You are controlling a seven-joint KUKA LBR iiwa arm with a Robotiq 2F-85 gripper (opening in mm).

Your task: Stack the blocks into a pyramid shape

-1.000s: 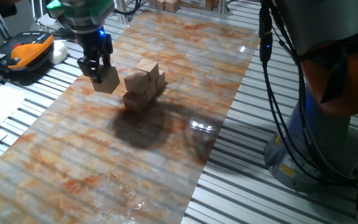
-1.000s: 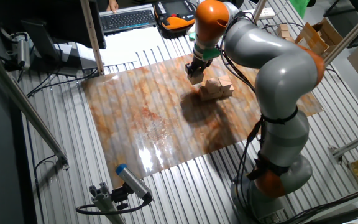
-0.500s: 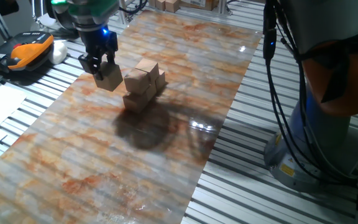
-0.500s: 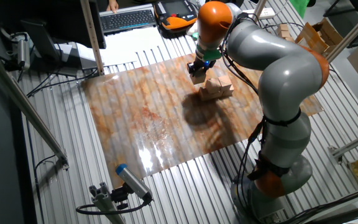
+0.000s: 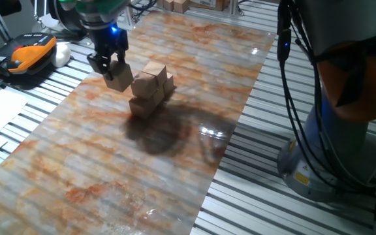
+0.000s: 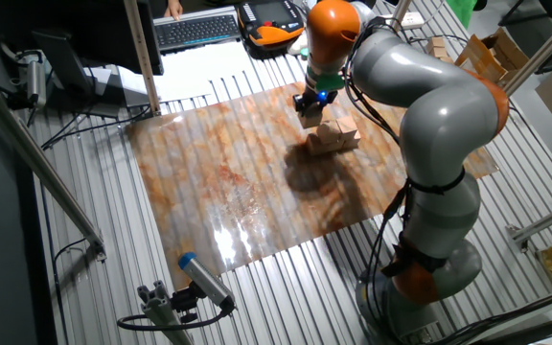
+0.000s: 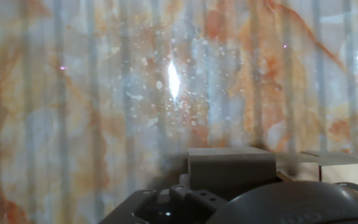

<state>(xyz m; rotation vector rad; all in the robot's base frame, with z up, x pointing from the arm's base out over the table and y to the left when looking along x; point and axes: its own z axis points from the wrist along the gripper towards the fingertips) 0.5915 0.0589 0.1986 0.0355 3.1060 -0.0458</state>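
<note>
One fixed view: gripper (image 5: pixel 113 67) pinching a block (image 5: pixel 119 78), aloft at nine o'clock of the part-built pile (image 5: pixel 150 89). Other fixed view: block (image 6: pixel 310 112) carried just above pile (image 6: pixel 332 137). Hand view: marbled mat (image 7: pixel 104 93) below. Probably next: centre over the top gap, lower, release.

Blocks (image 5: pixel 147 88) tan; mat (image 5: pixel 109 170) orange-grey marbled; arm (image 6: pixel 429 105) grey-orange.

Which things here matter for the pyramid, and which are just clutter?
Job: gripper; held wooden block; partly built block pile; marbled mat.
Lying about: orange-and-black handheld device; keyboard; cardboard boxes; cables.
</note>
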